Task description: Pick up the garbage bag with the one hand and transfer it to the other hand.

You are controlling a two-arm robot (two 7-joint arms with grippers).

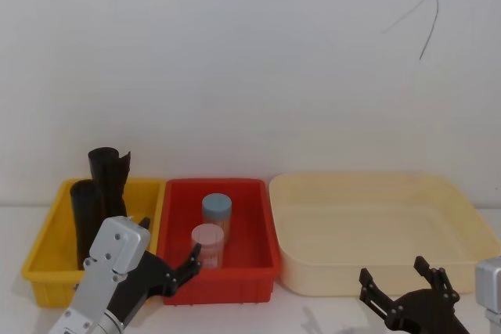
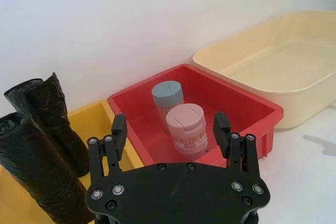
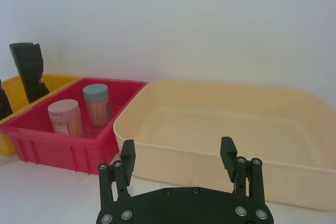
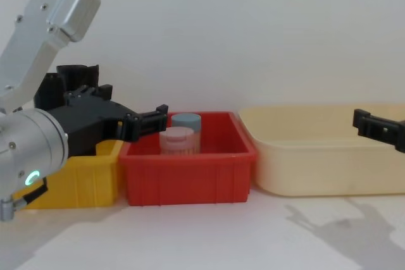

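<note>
Bag [image 1: 84, 220] is standing untouched in the yellow bin [image 1: 43, 248]; I'm hovering my left claw [image 2: 169, 125] wide open and empty, needing to centre around it; right claw [image 3: 177, 150] idling open.

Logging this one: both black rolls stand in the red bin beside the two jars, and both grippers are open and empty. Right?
Not quite. The garbage bag and the ragged-topped roll stand in the yellow bin, as the head view shows; the red bin holds the blue-lidded jar and pink-lidded jar. The left gripper and right gripper are open and empty.
</note>
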